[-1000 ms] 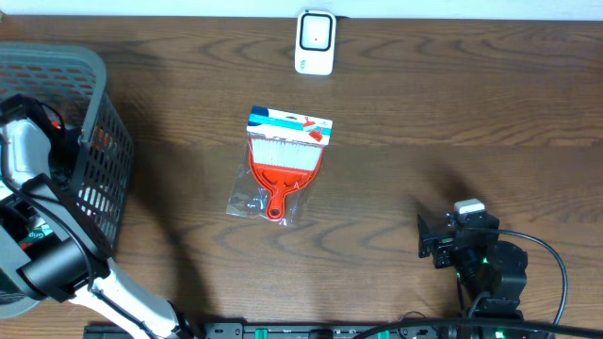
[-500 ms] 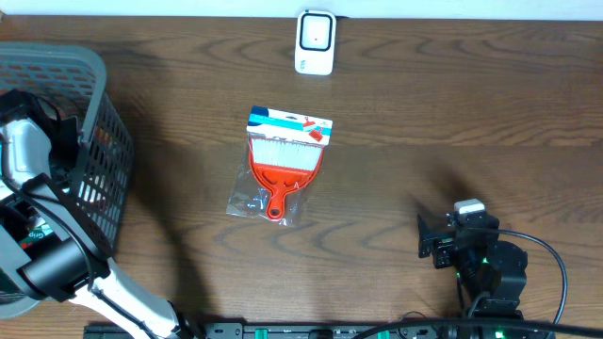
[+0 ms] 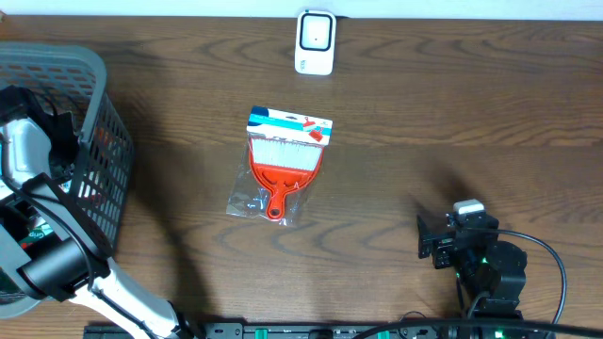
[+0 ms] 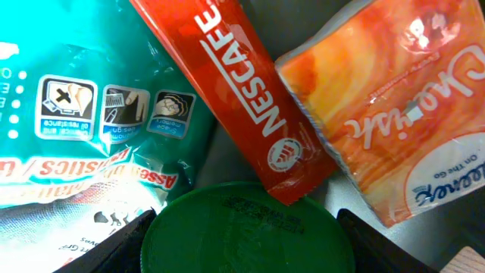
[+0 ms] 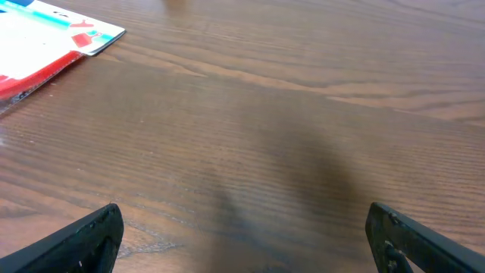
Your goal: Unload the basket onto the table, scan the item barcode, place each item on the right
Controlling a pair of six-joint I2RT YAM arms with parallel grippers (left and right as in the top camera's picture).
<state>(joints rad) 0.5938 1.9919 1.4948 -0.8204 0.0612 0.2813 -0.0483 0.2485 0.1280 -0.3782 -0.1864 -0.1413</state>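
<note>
The left gripper (image 4: pixel 248 244) is reaching down inside the basket (image 3: pixel 58 64). Its fingertips (image 4: pixel 114 246) are standing on either side of a green lid (image 4: pixel 246 224), close against the lid's edge. Whether they are pressing on the lid or only bracketing it cannot be told from the wrist view. The jaws are sitting partly apart, which suits the width of the lid.

Around the lid, other goods are lying loosely packed. A red Nescafé stick (image 4: pixel 242 91) is overlapping the lid's upper edge. An orange tissue pack (image 4: pixel 386 98) is lying just beside the stick, and a teal packet (image 4: pixel 76 98) is lying on the other side. The stick is likely to shift if the lid comes up, so a straight vertical lift is advisable.

The right gripper (image 5: pixel 254 244) is resting low over the table (image 3: pixel 452 113) with its jaws spread wide and nothing between them, apparently waiting clear of the work.

A bagged red brush pack (image 3: pixel 283 165) is lying flat at mid-table. The scanner (image 3: pixel 315 41) is standing at the far edge, well apart from the basket. The item being addressed appears to be the green-lidded one, and it is not yet out of the basket. No barcode is showing on it in these views.
</note>
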